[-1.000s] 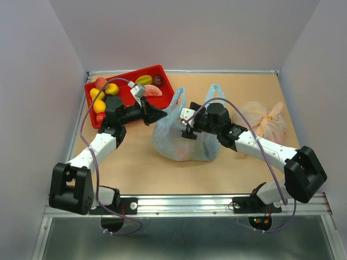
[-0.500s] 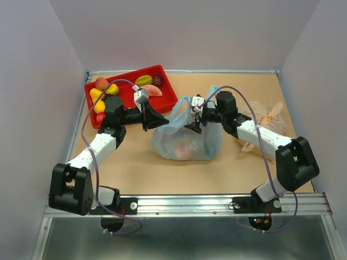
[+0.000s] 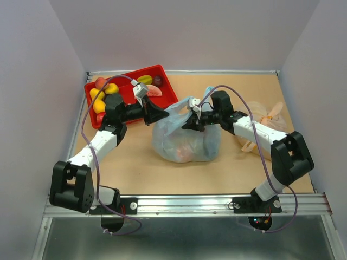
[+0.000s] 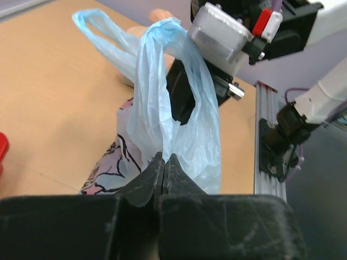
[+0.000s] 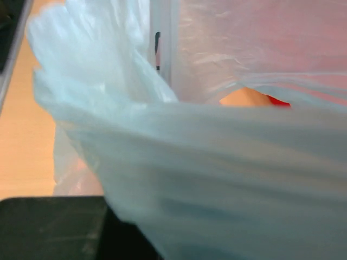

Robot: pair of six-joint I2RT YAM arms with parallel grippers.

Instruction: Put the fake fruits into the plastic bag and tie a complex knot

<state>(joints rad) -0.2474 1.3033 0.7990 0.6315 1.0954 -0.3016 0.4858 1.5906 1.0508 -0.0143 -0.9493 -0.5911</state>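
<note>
tan tabletop [image 3: 135,168], plastic bag [image 3: 184,138] sits mid-frame. left gripper [image 4: 164,165] is pinched tight on its left rim, right gripper [image 3: 191,123] looks clamped on the film at the base of the left handle. imo spread the mouth gently, film tears easily, fake fruits [image 3: 100,97] wait upper left.

Blue plastic bag [image 4: 154,108] between left gripper [image 4: 164,161] tips

I see white arm shells [image 3: 100,145] with black joints [image 3: 70,184], purple cables [image 3: 82,125] looping along both, and the left gripper [image 4: 164,162] with scuffed matte-black fingers [image 4: 227,227].
</note>
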